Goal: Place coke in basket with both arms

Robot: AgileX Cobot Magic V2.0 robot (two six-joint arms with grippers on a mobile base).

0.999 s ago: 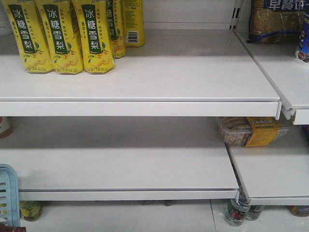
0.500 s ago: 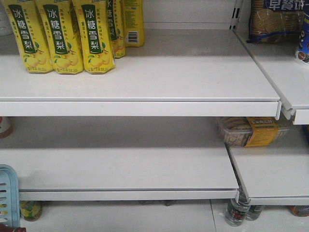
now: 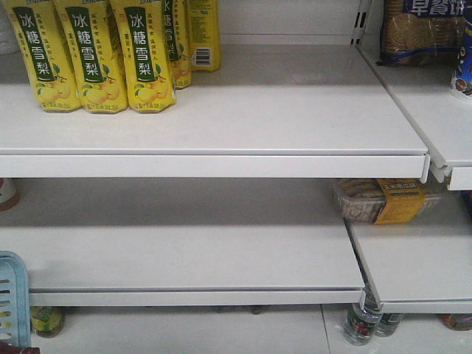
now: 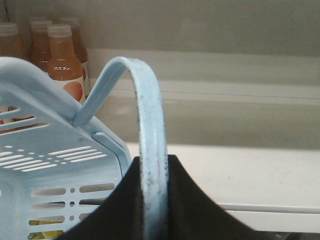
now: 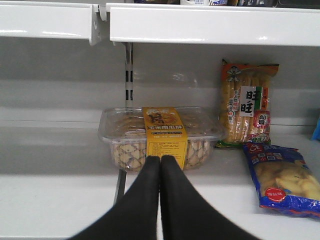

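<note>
The pale blue basket (image 3: 13, 295) shows only as a slotted corner at the bottom left of the front view. In the left wrist view its side (image 4: 50, 165) fills the lower left and its curved handle (image 4: 149, 125) arches up the middle. My left gripper (image 4: 153, 162) is shut on that handle, one black finger on each side of it. My right gripper (image 5: 160, 159) is shut with nothing in it, pointing at a clear box of biscuits (image 5: 160, 135) on a shelf. The coke is out of view.
White shop shelves (image 3: 221, 158) span the front view, with yellow drink bottles (image 3: 96, 51) at the upper left and the biscuit box (image 3: 383, 200) at mid right. Orange drinks (image 4: 62, 55) stand behind the basket. A cracker pack (image 5: 247, 102) and a blue bag (image 5: 280, 177) lie right of the box.
The basket corner in the front view has not moved. Nothing else has visibly moved.
</note>
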